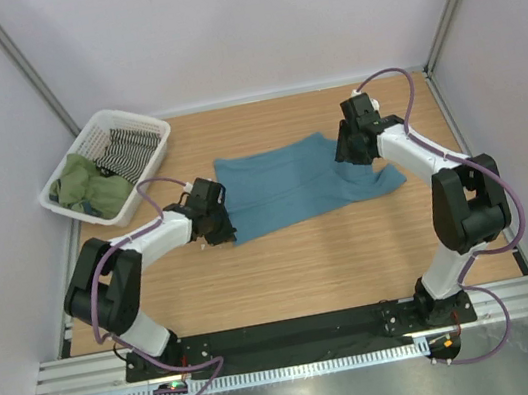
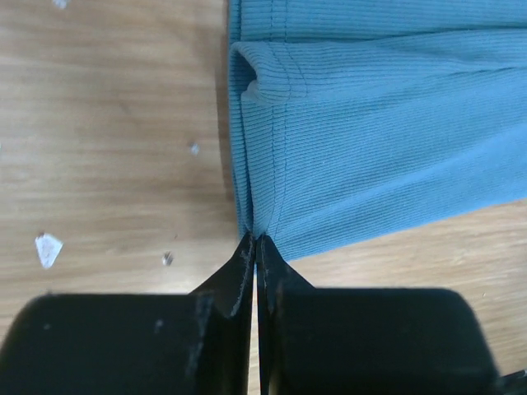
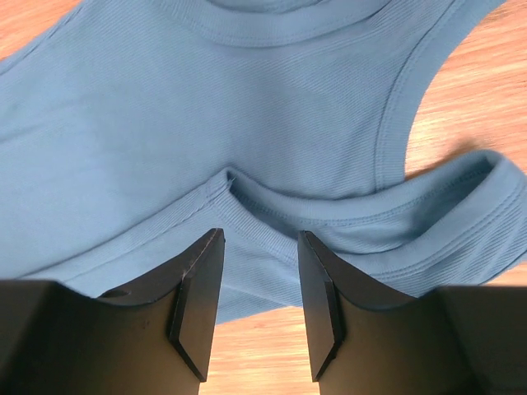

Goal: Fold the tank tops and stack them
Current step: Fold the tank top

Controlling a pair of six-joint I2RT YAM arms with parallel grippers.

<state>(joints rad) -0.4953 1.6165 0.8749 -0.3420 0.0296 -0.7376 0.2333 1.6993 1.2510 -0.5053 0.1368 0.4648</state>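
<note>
So, blue tank top (image 1: 302, 183) lies spread flat across the middle of the bench (image 1: 307, 271), partly folded, long side running left to right, slightly slanted. One strap end sticks out at its right edge.

Left end effector (image 1: 218, 227) sits at the cloth's lower left corner. In the left wrist view this end effector (image 2: 257, 247) has its jaws pressed fully together, with the side seam of the blue tank top (image 2: 379, 140) pinched at the tips. A folded hem loop shows just above, upper middle of that view. Small white specks (image 2: 48, 248) lie on the bare wood at left.

Right end effector (image 1: 353, 152) hangs over the top's upper right part, near the armhole. In the right wrist view this end effector (image 3: 259, 247) has its jaws about halfway apart, with a doubled-over trimmed edge of the blue tank top (image 3: 165, 107) running between them, not clamped.

White basket (image 1: 146, 126) stands at upper left of the bench, well apart from the blue top. Inside it are a bunched green top (image 1: 90, 186) and a black-and-white striped cloth (image 1: 129, 149). Nothing lies between the arms and the blue top.
</note>
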